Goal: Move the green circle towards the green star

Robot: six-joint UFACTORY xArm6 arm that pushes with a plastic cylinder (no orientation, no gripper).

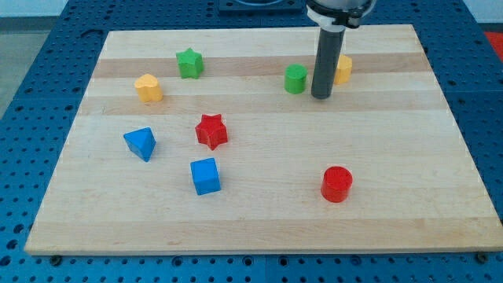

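The green circle (295,79) stands on the wooden board near the view's top, right of centre. The green star (189,63) lies further to the view's left, near the top edge. My tip (321,96) rests on the board just to the right of the green circle, a small gap apart. The rod partly hides a yellow block (343,69) behind it.
A yellow block (148,87) lies left of the green star. A red star (211,131), a blue triangle-like block (141,143) and a blue cube (205,175) sit at left-centre. A red cylinder (336,184) stands lower right. The board (259,228) lies on a blue perforated table.
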